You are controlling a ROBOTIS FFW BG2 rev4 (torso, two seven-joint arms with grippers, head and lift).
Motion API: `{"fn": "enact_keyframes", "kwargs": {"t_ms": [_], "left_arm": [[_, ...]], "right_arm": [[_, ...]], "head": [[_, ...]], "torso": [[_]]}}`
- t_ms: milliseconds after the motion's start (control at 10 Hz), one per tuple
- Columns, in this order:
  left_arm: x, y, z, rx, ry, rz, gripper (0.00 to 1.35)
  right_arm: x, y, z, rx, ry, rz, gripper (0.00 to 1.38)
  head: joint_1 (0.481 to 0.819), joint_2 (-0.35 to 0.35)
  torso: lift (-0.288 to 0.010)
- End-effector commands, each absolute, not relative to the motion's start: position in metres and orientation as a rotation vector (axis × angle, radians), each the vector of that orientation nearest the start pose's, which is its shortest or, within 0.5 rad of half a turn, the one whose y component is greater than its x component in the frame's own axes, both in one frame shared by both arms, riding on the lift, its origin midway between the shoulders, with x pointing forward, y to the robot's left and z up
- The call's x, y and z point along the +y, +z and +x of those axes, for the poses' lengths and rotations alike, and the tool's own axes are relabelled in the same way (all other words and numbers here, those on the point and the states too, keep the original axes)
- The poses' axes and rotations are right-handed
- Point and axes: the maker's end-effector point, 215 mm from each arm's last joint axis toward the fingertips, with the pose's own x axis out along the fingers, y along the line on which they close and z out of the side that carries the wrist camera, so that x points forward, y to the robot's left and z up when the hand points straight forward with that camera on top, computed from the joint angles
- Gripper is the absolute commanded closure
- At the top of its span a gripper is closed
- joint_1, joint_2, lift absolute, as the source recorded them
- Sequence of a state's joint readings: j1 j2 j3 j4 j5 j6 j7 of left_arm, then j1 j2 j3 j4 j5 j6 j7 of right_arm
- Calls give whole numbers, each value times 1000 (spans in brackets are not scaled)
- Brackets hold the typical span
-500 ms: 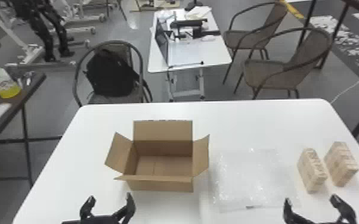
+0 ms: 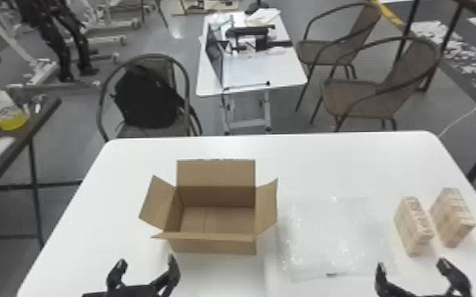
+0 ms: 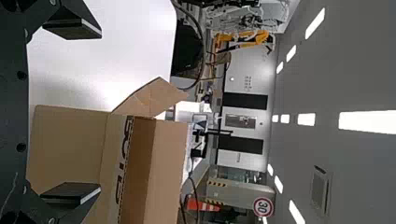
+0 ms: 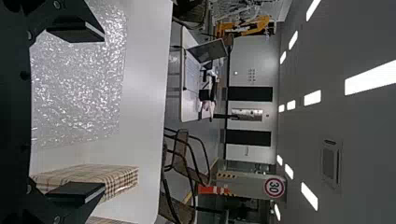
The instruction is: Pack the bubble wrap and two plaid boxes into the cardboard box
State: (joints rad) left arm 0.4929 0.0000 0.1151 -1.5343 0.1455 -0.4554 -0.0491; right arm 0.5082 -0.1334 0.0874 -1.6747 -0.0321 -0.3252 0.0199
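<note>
Hovering over the table [image 2: 328, 166], left gripper [image 2: 146, 260] and right gripper [image 2: 412, 264] point forward, each with 2 fingers spread.

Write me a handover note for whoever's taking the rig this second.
Left gripper: open, empty, near the cardboard box.
Right gripper: open, empty, near the bubble wrap and plaid boxes.
Cardboard box: flaps open, nothing seen inside.
Right of it on the table: bubble wrap lying flat, then inner plaid box, then outer plaid box.
Done: nothing packed.
To do: pack wrap and both plaid boxes.
</note>
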Motion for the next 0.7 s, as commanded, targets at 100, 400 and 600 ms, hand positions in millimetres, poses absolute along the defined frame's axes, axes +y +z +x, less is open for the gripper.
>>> {"fn": "enact_keyframes", "kwargs": {"t_ms": [100, 400, 600], "left_arm": [[298, -469, 392, 68, 119, -86, 147], [292, -465, 393, 59, 109, -112, 147], [299, -447, 399, 44, 115, -110, 147]], "right_arm": [[-202, -451, 404, 95, 145, -30, 165], [-200, -451, 405, 97, 159, -29, 165], [-200, -452, 405, 99, 161, -31, 163]], "head": [[695, 142], [695, 135], [695, 132]], "torso": [[-14], [-14], [-14]]}}
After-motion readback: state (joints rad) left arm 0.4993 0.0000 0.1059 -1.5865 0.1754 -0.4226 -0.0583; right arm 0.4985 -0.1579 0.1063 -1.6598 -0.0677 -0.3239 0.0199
